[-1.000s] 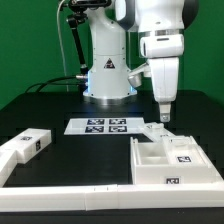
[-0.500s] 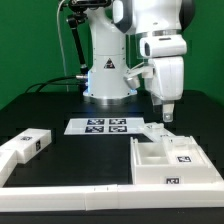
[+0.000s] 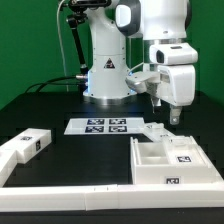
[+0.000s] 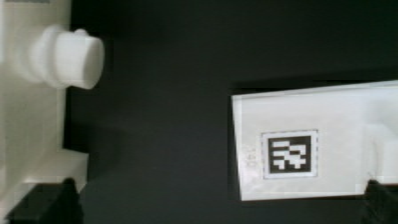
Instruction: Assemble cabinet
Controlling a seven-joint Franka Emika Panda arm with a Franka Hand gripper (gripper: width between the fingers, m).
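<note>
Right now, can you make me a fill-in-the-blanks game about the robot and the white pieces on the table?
1. The end effector is wide ___ and holds nothing.
2. The marker board carries ___ tags.
3. The cabinet shell lies on the exterior view's ___ side.
4. The table is ___ in colour.
Missing words: open; four; right; black.
</note>
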